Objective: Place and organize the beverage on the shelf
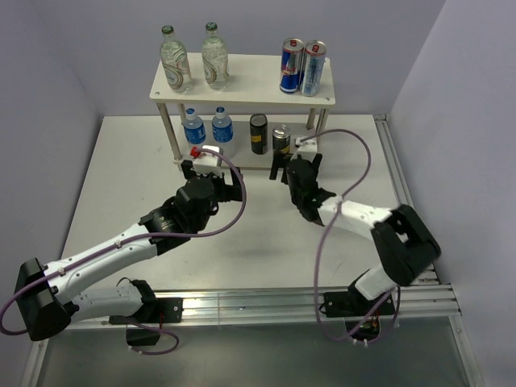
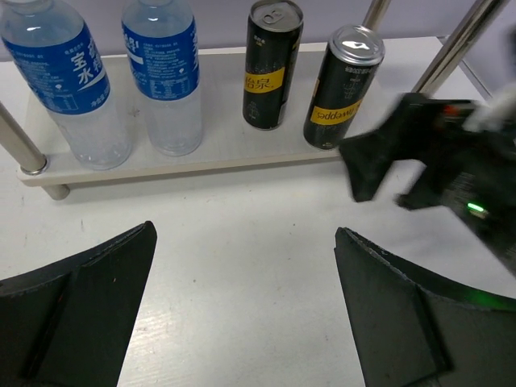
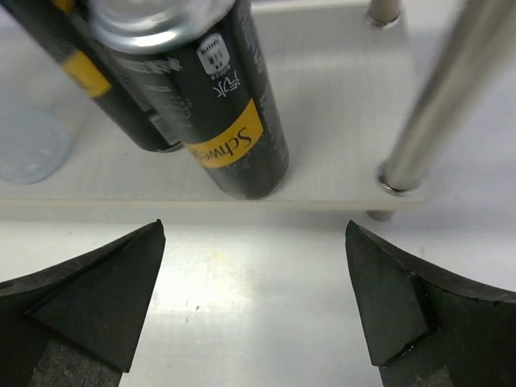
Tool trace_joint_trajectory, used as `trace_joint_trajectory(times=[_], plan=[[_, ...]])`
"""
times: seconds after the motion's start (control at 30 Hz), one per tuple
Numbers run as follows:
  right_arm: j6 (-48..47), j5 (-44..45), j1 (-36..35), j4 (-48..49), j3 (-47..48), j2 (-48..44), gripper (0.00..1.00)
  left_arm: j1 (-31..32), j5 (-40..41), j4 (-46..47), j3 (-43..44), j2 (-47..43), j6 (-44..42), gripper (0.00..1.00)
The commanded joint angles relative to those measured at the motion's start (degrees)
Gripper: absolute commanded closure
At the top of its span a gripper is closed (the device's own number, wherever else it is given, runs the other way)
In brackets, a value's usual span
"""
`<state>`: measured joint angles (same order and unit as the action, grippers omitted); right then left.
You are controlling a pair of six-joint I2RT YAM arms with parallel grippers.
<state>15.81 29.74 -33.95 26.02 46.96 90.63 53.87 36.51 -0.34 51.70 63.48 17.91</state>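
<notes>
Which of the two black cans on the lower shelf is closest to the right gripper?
The right-hand black can, set nearer the shelf's front edge, straight ahead of the right gripper; the other black can stands further left.

We see the cream two-tier shelf (image 1: 250, 87) standing at the far side of the table (image 1: 121, 185). On its top board, two clear green-capped bottles (image 1: 175, 63) stand at the left. On the lower board, left to right, stand two blue-labelled water bottles (image 1: 193, 129) and two dark, gold-banded cans (image 1: 258, 134), all upright.
</notes>
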Motion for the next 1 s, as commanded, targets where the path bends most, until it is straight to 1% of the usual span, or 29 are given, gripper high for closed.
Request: trace_joint_trajectory(times=[0.0, 0.03, 0.07, 0.1, 0.13, 0.17, 0.2, 0.23, 0.27, 0.3, 0.33, 0.37, 0.4, 0.43, 0.47, 0.5, 0.53, 0.57, 0.6, 0.67, 0.7, 0.73, 0.77, 0.97], plan=[[1.06, 5.40, -4.78, -3.16, -4.76, -13.17, 0.00, 0.71, 3.03, -1.31, 0.77, -0.38, 1.68, 0.01], [0.89, 7.25, -6.37, -5.78, -6.43, -16.50, 0.00, 1.32, 4.08, -1.94, 1.03, -0.47, 1.86, 0.01], [0.62, 8.57, -7.95, -7.20, -9.23, -23.41, 0.00, 1.59, 4.88, -2.82, 1.73, -0.47, 2.39, 0.01], [-0.51, 9.63, -11.45, -8.95, -10.39, -26.96, 0.00, 2.03, 5.67, -4.48, 2.00, -0.38, 3.00, 0.01], [-1.22, 10.16, -13.40, -14.10, -11.01, -30.56, 0.00, 2.38, 6.37, -5.37, 2.35, -0.47, 3.09, 0.01], [-1.48, 10.60, -15.16, -17.20, -10.66, -37.13, 0.00, 3.60, 9.34, -6.42, 3.39, -0.73, 3.36, 0.01], [-1.40, 10.69, -16.39, -20.62, -9.88, -40.32, 0.00, 4.40, 10.58, -7.99, 4.19, -0.99, 3.79, 0.01], [-1.40, 10.95, -17.97, -27.01, -8.91, -43.23, 0.00, 5.88, 11.64, -10.10, 5.50, -1.60, 3.54, 0.01], [0.43, 15.83, -18.34, -29.60, -6.47, -48.22, 0.00, 6.60, 13.31, -10.82, 6.21, -3.00, 3.19, 0.01], [3.84, 19.01, -18.51, -31.89, -5.14, -50.44, 0.00, 7.12, 14.63, -12.56, 7.44, -3.88, 2.75, 0.01], [5.87, 17.82, -18.95, -35.65, -1.73, -53.86, 0.00, 7.83, 15.68, -16.32, 10.49, -5.37, 3.09, 0.01], [4.59, 16.59, -18.96, -36.73, 0.04, -55.11, 0.00, 7.83, 16.13, -18.71, 12.26, -6.08, 2.92, 0.02], [3.79, 13.28, -18.96, -38.05, 1.98, -55.99, 0.00, 7.83, 16.83, -20.30, 14.11, -6.70, 1.96, 0.05], [3.09, 12.81, -19.04, -39.19, 3.47, -57.48, 0.00, 7.75, 16.58, -23.36, 17.61, -7.49, 0.73, 0.09], [0.47, 11.76, -19.13, -39.38, 5.58, -57.93, 0.00, 7.74, 16.57, -24.26, 19.03, -8.72, -1.89, 0.20], [-1.12, 9.57, -19.04, -39.38, 6.29, -58.46, 0.00, 7.83, 16.83, -24.27, 19.83, -9.51, -4.09, 0.46], [-2.53, 8.68, -19.04, -39.73, 7.17, -58.72, 0.00, 7.83, 18.23, -22.88, 19.67, -10.48, -6.29, 0.94], [-3.67, 8.58, -19.04, -40.78, 9.53, -58.55, 0.00, 7.83, 19.72, -20.43, 19.06, -12.14, -9.70, 1.00], [-3.68, 8.67, -19.04, -42.00, 10.86, -58.11, 0.00, 7.75, 21.30, -18.05, 18.01, -13.03, -11.65, 0.98], [-3.68, 10.95, -19.13, -44.65, 12.71, -57.24, 0.00, 7.57, 24.04, -13.66, 14.58, -14.96, -14.91, 0.48], [-3.95, 11.74, -19.04, -44.91, 12.63, -57.14, 0.00, 7.48, 25.00, -12.59, 13.61, -15.40, -15.01, 0.01], [-3.95, 12.36, -19.13, -45.00, 12.28, -57.32, 0.00, 7.22, 26.23, -11.71, 11.77, -15.67, -14.92, 0.01], [-4.21, 12.45, -19.13, -44.92, 11.41, -57.67, 0.00, 7.04, 25.81, -11.27, 11.06, -16.11, -14.49, 0.01], [-5.70, 12.27, -19.04, -42.55, 9.12, -60.04, 0.00, 2.92, 20.01, -9.94, 7.54, -15.76, -12.03, 0.01]])
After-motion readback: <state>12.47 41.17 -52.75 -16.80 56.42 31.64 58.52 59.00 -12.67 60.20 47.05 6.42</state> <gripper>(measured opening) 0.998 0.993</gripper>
